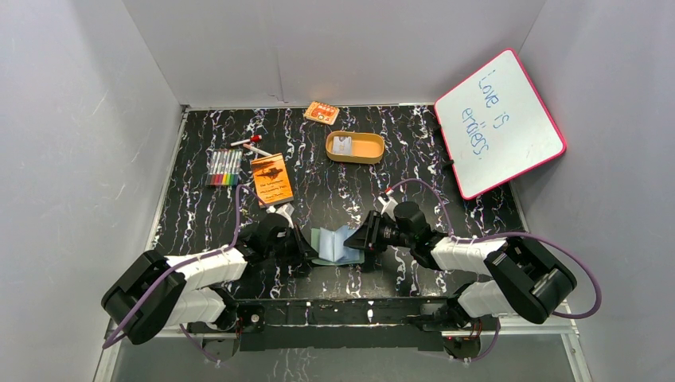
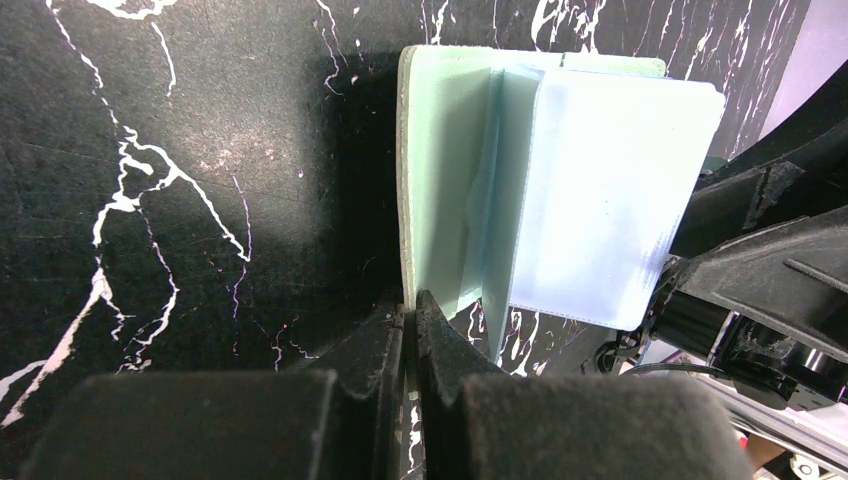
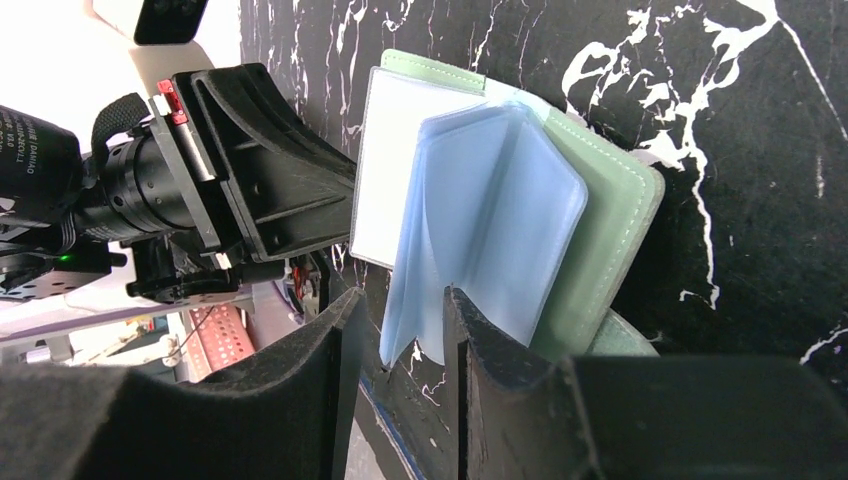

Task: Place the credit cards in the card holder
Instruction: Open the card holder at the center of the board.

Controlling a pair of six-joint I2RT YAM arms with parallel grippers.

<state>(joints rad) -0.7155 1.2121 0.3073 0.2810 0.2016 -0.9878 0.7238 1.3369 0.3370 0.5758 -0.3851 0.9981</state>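
In the top view, your left gripper [image 1: 301,243] and right gripper [image 1: 362,239] face each other with the open card holder [image 1: 338,245] lying between them. A pale credit card [image 1: 342,145] sits in the tan tray [image 1: 368,148], well beyond both grippers.

In the left wrist view, your left fingers are pinched together on the card holder's green cover edge, right at their tips.

In the right wrist view, your right fingers stand apart. The clear pockets [image 3: 480,230] hang into the gap between them, and you cannot tell whether they touch.
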